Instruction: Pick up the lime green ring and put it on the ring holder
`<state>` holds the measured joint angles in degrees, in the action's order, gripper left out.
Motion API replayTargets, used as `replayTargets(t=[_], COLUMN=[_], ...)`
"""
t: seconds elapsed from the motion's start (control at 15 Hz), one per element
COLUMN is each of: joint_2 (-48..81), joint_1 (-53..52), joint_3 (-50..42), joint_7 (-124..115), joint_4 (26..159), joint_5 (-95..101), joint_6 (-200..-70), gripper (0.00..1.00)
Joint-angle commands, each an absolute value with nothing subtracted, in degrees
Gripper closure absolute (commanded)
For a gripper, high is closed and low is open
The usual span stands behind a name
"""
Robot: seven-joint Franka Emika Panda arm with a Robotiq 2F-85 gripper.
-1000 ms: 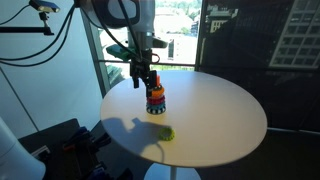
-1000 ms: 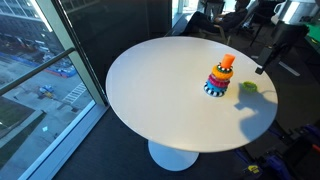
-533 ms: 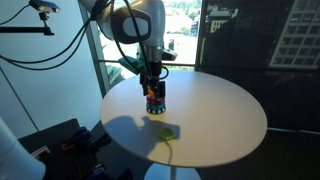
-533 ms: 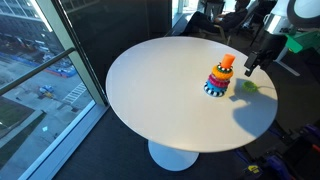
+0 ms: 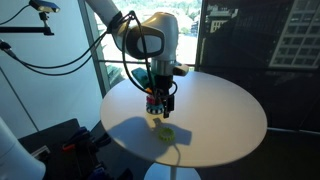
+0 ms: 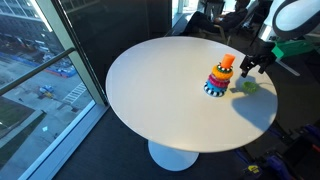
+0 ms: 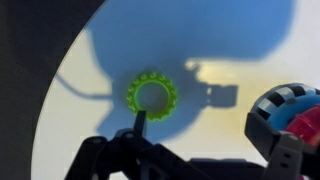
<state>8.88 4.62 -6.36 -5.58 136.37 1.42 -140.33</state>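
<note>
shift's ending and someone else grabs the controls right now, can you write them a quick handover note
Claw: holds nothing, hangs low over the table just above the lime green ring; it is open.
Ring: lies flat on the table, beside the ring holder and apart from it.
Done: approach only, ring not yet gripped.
Left: lower onto the ring, grip it, lift, and set it over the holder's orange top peg.

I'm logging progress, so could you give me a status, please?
Pincer open, hovering. Lime green ring flat on table below, ungrasped. Ring holder close beside it.
</note>
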Motion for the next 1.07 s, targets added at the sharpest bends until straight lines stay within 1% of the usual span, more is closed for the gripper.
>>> replayTargets(t=[0.0,0.33,1.0], joint_2=[12.53,15.95,18.28], joint_1=[5.3,5.23,5.11], joint_3=[-7.27,-8.02,-10.72], joint_7=[-8.51,-12.01,-18.47], joint_4=[133.85,133.35,134.18], joint_5=[0.93,-0.61,-2.12], joint_6=[-141.72,-144.51,-146.61], gripper=[0.0,0.0,0.0])
